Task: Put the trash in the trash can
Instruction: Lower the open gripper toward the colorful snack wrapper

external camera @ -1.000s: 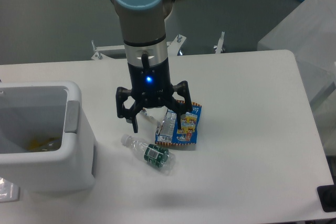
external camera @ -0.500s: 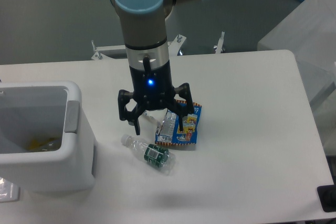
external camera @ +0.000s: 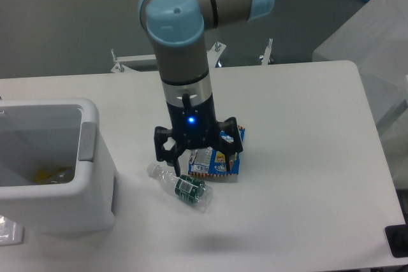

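Observation:
My gripper [external camera: 203,165] stands open, its black fingers well above the blue snack wrapper [external camera: 224,162], which lies flat on the white table. The small silvery wrapper [external camera: 200,157] rests on the blue one, below my fingers and partly hidden by them. Just below and to the left lies the crushed clear bottle [external camera: 182,186] with its green label, on its side. The white trash can [external camera: 89,151] stands at the left edge, well apart from my gripper.
Something yellow lies inside the bin [external camera: 48,174]. A grey box [external camera: 373,36] stands beyond the table's right edge. A dark object [external camera: 398,240] pokes in at the lower right corner.
My gripper has moved down and slightly right, still hovering over the wrappers, well above the table. It stays open. The trash has not moved.

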